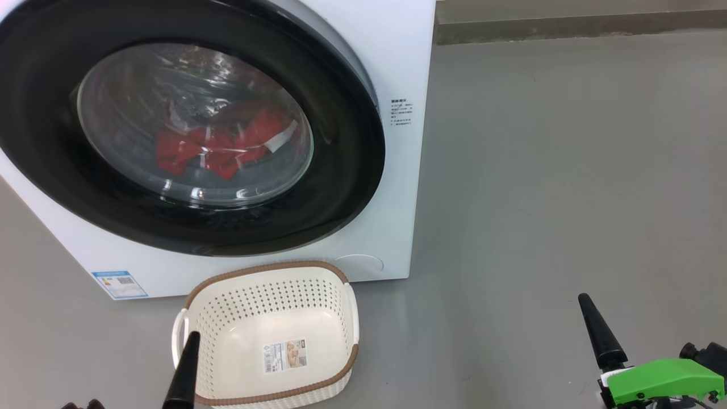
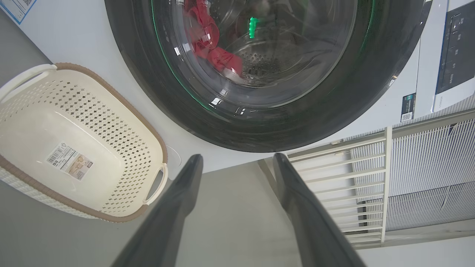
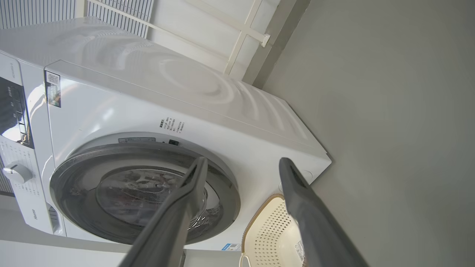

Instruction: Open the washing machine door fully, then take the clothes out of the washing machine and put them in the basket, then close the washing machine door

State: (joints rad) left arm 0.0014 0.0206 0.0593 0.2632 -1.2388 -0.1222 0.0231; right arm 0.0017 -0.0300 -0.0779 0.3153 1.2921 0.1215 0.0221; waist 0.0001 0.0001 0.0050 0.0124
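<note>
Both our left gripper [image 2: 237,157] and right gripper [image 3: 243,160] show jaws wide and empty, and we judge the left nearer the shut washing machine door [image 1: 341,170], lying ahead and above it beyond the basket [image 1: 267,267], clothes [image 1: 216,147] behind its glass.

A small brand word [image 3: 38,214], seemingly Hisense, is being shown high on the washing machine [image 3: 130,107] front. Fine print is being carried by its blue label sticker [image 1: 120,284], its black lettering [image 1: 401,112] and the paper label [image 1: 284,355] inside the basket [image 1: 267,266] (all too small for reading).
</note>
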